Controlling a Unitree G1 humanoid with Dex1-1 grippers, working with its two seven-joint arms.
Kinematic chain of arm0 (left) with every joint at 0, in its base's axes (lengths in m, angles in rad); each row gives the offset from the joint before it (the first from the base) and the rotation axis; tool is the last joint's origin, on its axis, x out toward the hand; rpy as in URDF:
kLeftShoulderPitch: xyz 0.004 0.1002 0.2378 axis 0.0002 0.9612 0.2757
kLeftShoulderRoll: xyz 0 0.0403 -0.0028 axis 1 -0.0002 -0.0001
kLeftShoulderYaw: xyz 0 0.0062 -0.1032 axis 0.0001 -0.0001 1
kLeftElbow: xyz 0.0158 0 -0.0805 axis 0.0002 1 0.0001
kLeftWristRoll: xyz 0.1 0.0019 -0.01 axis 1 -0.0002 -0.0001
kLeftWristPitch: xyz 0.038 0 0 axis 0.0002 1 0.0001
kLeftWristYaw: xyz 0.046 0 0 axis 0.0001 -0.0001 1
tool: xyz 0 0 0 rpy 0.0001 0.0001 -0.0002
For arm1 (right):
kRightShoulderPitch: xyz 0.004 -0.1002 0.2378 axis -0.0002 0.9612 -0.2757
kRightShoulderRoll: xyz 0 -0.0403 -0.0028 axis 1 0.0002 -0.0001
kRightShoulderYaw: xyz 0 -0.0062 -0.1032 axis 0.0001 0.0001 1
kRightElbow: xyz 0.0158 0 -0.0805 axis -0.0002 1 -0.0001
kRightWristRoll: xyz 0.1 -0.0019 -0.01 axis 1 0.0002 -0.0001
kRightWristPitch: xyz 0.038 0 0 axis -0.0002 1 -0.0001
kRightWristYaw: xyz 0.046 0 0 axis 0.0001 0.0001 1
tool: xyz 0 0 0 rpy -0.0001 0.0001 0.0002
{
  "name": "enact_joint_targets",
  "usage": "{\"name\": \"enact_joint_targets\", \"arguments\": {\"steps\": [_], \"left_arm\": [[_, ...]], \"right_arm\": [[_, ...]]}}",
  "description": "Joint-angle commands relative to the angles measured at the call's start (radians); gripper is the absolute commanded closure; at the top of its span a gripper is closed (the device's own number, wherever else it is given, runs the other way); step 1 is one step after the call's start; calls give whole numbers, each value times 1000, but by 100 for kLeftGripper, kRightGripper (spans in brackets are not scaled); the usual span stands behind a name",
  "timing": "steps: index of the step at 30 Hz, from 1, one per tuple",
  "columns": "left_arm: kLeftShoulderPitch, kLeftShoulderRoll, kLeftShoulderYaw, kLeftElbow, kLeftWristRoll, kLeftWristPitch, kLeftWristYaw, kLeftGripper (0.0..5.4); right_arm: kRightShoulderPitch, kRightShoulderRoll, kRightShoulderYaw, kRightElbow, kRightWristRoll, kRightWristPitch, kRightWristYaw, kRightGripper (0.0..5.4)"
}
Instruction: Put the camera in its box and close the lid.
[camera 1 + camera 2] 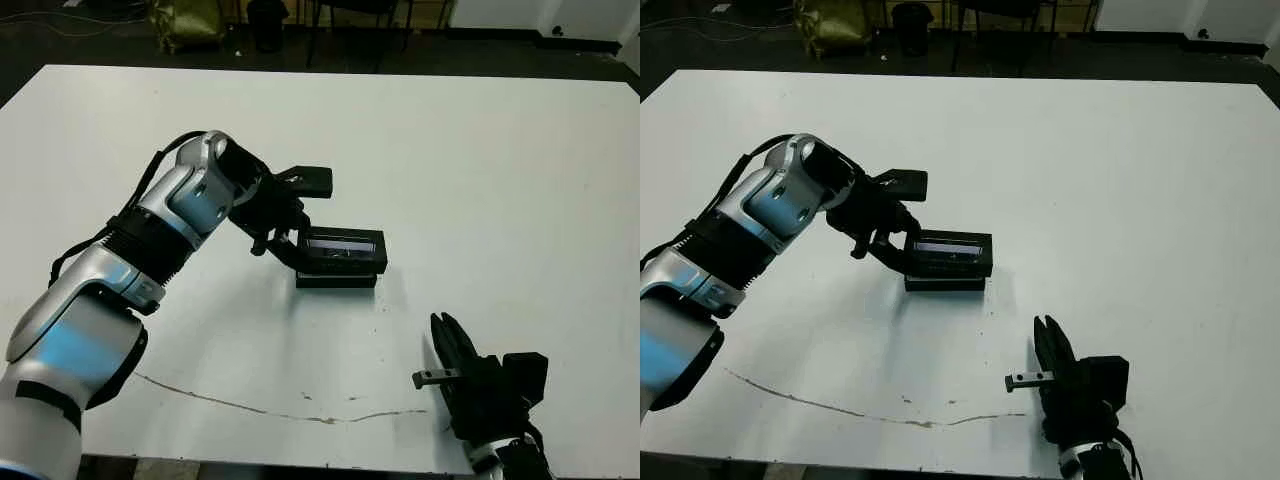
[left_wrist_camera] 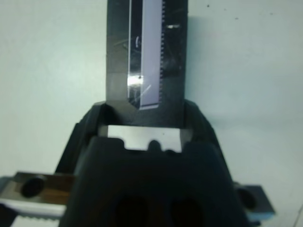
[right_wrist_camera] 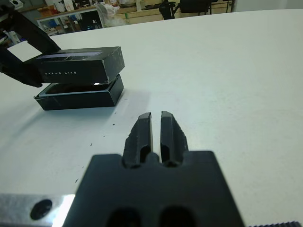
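meanwhile the left hand (image 1: 290, 238) clamps the lid (image 3: 78, 65) slightly askew over the box (image 3: 80, 97), while the right hand (image 3: 156, 124) rests nearly closed, empty.

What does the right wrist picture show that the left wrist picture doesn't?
Only the right wrist view shows the box under the lid, the lid's printed side, the right gripper with its fingers together, and furniture beyond the table. Only the left wrist view shows the lid's glossy strip close up, held in the left gripper. Both show the lid and the white table.
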Motion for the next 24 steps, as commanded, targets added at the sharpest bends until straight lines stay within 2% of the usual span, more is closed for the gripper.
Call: {"name": "enact_joint_targets", "arguments": {"steps": [1,3,12,15,19,22,24], "left_arm": [[13,-3,-10,20,8,18,-1,317],[15,-4,-9,17,10,35,2,317],[22,3,-16,19,18,-6,-2,317],[23,3,-18,20,18,-1,-6,317],[23,1,-26,17,26,35,-5,317],[26,3,-32,14,29,26,-6,317],[27,4,-36,11,32,38,-7,317]], "right_arm": [[52,8,0,-6,1,33,-11,540],[53,6,2,-12,-11,47,-20,540],[50,12,1,8,12,22,-5,540],[51,12,6,-4,-6,46,-25,540],[47,11,2,27,11,-11,-1,540],[50,6,6,1,-10,47,-26,540],[51,5,4,5,-3,34,-18,540]]}}
